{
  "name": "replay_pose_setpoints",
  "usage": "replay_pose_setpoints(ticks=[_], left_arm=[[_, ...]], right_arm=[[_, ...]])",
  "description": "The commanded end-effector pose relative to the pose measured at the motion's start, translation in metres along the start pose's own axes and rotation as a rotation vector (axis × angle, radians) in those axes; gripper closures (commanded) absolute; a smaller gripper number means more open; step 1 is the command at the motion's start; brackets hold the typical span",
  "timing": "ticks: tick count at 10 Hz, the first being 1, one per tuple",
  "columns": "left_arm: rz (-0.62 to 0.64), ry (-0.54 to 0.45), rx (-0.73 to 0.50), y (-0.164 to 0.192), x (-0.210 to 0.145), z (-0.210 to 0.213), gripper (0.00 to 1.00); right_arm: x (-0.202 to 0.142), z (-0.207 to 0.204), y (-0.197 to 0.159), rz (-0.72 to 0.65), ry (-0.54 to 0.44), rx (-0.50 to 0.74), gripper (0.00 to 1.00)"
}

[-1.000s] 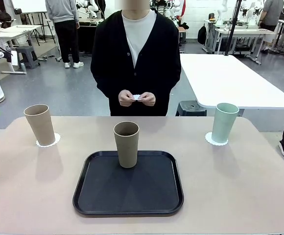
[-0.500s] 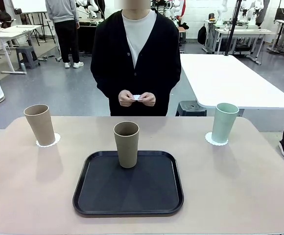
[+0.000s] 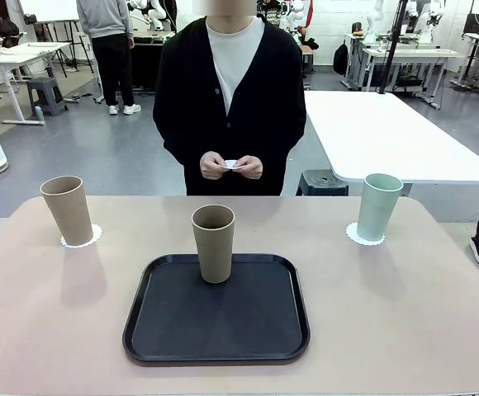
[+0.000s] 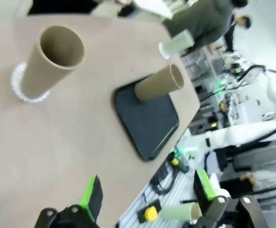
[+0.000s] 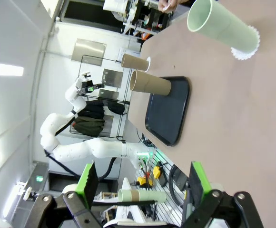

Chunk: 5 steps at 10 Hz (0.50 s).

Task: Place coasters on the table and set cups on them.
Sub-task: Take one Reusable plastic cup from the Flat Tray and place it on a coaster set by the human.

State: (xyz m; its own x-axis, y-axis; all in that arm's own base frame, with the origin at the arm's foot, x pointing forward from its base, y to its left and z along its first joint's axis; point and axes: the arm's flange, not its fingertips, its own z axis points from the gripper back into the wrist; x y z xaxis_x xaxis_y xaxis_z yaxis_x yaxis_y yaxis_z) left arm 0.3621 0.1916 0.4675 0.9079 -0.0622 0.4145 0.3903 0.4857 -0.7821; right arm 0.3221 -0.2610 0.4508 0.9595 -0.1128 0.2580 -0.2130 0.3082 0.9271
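On the table (image 3: 405, 305) a beige-brown cup (image 3: 68, 210) stands on a white coaster (image 3: 82, 238) at the far left. A mint green cup (image 3: 378, 206) stands on another coaster (image 3: 362, 238) at the far right. A second beige-brown cup (image 3: 213, 243) stands upright at the back of the black tray (image 3: 223, 330). The person's hands hold a small white coaster (image 3: 231, 163) at waist height beyond the far edge. My left gripper (image 4: 148, 190) hovers open above the near left table edge, well short of the left cup (image 4: 52, 59). My right gripper (image 5: 142, 183) is open off the table's right side, far from the mint cup (image 5: 221, 31).
The tray (image 4: 147, 123) takes up the middle near part of the table; bare tabletop lies on both sides of it and between the cups. A white table (image 3: 388, 132) stands behind on the right, and a stool (image 3: 320, 181) is beside the person.
The left arm, seen at the front view's left edge a second ago, has drawn back out of that view. The cups, coasters and the person's hands have not moved.
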Motion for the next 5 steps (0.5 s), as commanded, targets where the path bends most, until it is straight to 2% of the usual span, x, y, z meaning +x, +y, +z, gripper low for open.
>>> replay_pose_setpoints(ticks=[1, 5], left_arm=[[-0.009, -0.02, -0.127, 0.022, -0.012, 0.009, 0.0], [0.045, -0.04, -0.17, 0.038, -0.023, 0.051, 0.0]], right_arm=[[0.003, 0.0, 0.003, -0.012, -0.015, 0.001, 0.0], [0.003, 0.0, 0.003, -0.012, -0.015, 0.001, 0.0]])
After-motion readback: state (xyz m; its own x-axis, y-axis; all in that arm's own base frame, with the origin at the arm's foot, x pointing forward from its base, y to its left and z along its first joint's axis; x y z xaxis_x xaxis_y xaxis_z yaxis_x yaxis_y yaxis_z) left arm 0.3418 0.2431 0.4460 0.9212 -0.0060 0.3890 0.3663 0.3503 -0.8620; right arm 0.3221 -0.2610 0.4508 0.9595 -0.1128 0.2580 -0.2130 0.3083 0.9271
